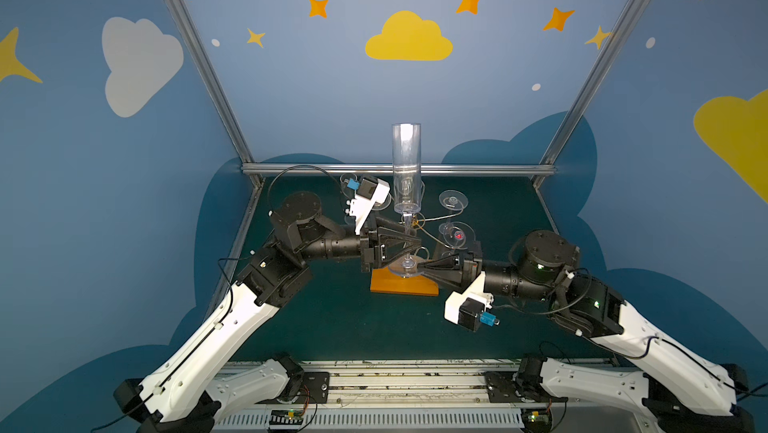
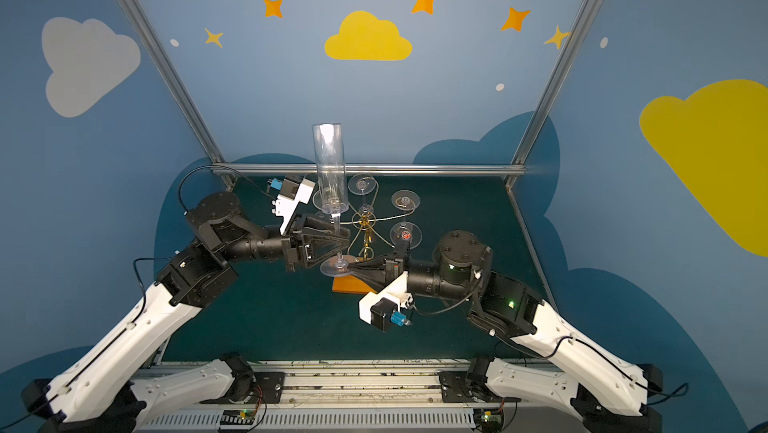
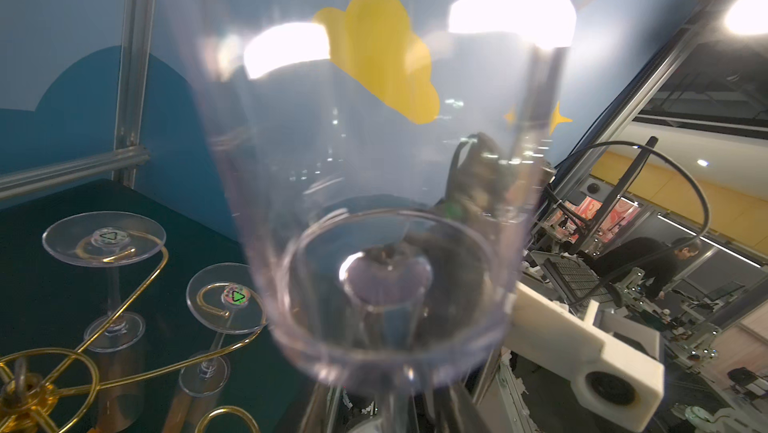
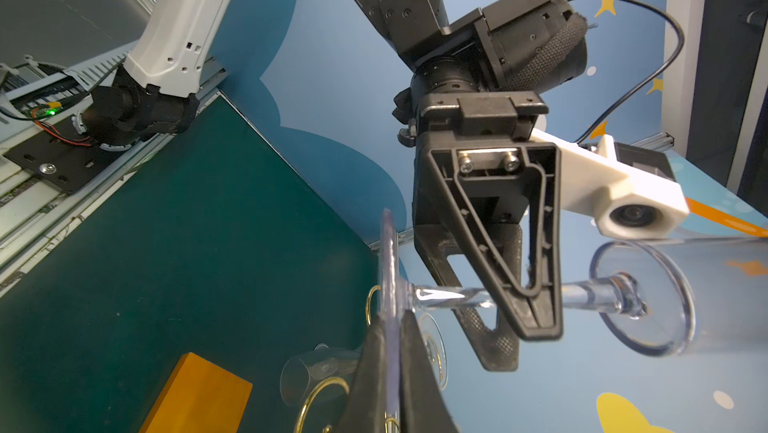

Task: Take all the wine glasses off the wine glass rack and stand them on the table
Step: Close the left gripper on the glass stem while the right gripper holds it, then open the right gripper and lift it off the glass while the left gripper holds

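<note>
Apparently off the wine glass rack (image 2: 365, 223): wine glass (image 1: 406, 169) upright, foot clamped in right tool (image 4: 392, 321); left tool (image 1: 417, 242) around stem, grip unclear; handing over from right to left.

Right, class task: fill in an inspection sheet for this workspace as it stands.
Surface: dark green mat.
Job's things: glass upright, held above the rack base; other glasses hang upside down on its arms.
Clutter: nothing seen.
Hands: left hand shut on the stem; right hand pinching the foot.
Cables: black cable loops over the left arm, apart from the glass.
Surroundings: blue wall with clouds and stars; metal frame.
</note>
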Controlling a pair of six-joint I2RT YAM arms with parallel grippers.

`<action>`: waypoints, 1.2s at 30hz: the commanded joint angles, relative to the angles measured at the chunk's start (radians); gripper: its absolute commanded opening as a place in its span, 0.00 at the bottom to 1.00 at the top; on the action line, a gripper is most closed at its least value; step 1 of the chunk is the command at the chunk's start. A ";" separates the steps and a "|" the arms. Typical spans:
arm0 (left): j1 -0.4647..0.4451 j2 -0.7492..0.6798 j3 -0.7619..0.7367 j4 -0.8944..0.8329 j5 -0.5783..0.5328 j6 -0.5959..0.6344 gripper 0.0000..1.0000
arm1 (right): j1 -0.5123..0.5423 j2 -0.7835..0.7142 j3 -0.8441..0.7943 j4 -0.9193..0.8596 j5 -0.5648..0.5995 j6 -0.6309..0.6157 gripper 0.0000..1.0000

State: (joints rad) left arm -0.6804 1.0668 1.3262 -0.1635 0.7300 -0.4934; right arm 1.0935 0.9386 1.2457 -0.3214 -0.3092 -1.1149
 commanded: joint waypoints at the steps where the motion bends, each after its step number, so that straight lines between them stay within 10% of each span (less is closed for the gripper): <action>1: -0.016 0.002 -0.008 0.047 -0.001 -0.010 0.29 | 0.014 -0.009 -0.007 0.075 0.029 -0.029 0.00; 11: -0.022 -0.003 -0.026 0.070 -0.032 -0.050 0.03 | 0.036 -0.032 -0.054 0.127 0.100 -0.079 0.00; 18: -0.030 0.011 -0.014 0.057 -0.027 -0.045 0.03 | 0.048 -0.041 -0.067 0.129 0.131 -0.086 0.00; 19: -0.030 0.010 -0.011 0.055 -0.030 -0.042 0.03 | 0.049 -0.043 -0.067 0.127 0.134 -0.078 0.11; 21: -0.029 0.014 0.004 0.041 -0.037 -0.028 0.03 | 0.052 -0.055 -0.075 0.138 0.136 -0.057 0.96; 28: -0.031 0.002 0.036 -0.031 -0.090 0.050 0.03 | 0.052 -0.100 -0.091 0.306 0.128 0.127 0.97; 36: -0.044 -0.014 0.129 -0.220 -0.196 0.284 0.03 | 0.051 -0.067 0.091 0.420 0.263 0.663 0.98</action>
State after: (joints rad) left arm -0.7147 1.0824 1.4071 -0.3145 0.5892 -0.3450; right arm 1.1416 0.8715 1.2602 0.0017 -0.1024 -0.7036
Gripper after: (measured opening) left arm 0.087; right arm 0.975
